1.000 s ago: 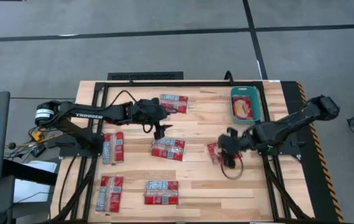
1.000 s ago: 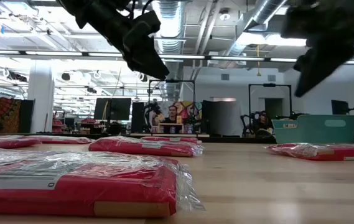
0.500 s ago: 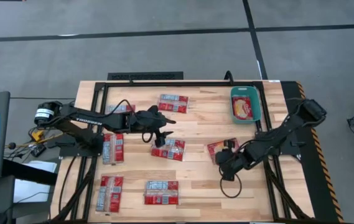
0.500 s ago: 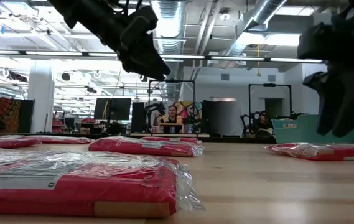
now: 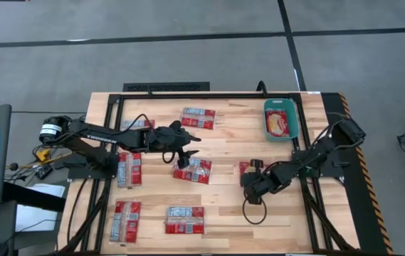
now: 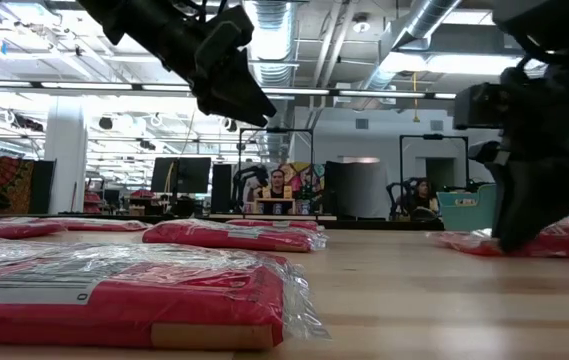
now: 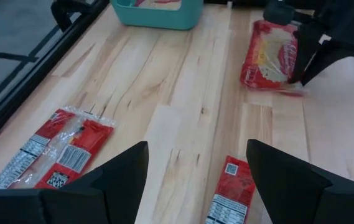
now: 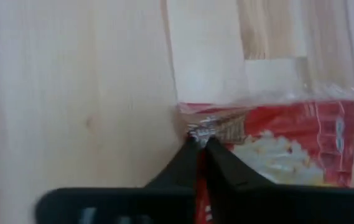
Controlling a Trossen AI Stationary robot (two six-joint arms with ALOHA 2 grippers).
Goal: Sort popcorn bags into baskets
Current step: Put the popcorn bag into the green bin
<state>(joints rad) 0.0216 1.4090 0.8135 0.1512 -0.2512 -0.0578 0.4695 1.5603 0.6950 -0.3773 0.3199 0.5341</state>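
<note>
My right gripper (image 5: 250, 179) is down at the table, shut on the edge of a red popcorn bag (image 5: 249, 168) with a yellowish popcorn picture, right of the table's centre. My left gripper (image 5: 182, 160) is open and hangs above another red bag (image 5: 193, 171) at mid-table; in the left wrist view (image 7: 195, 168) its fingers stand wide apart. The teal basket (image 5: 281, 119) stands at the far right with one packet inside. Several more red bags lie flat on the table, among them one at the far side (image 5: 198, 117), one at the left (image 5: 129, 168) and one at the near side (image 5: 185, 220). My right gripper pinches the crinkled clear wrapper seam (image 8: 196, 129) at one end of the bag between its two fingertips (image 8: 189, 152). The fingers come from above, slanting down from the table's right side. The bag lies flat on the table.
Bare wood lies between the held bag and the basket (image 7: 158, 12). A black frame (image 5: 188, 88) runs along the table's far and side edges. A cable loop (image 5: 252, 211) hangs below the right wrist. People sit in the room behind (image 6: 279, 190).
My right gripper has gone down and toward the table's near-left, from well above the table onto the bag's edge. My left gripper has moved a little toward the near edge, over the mid-table bag, and has stayed open. The bags have kept their places.
</note>
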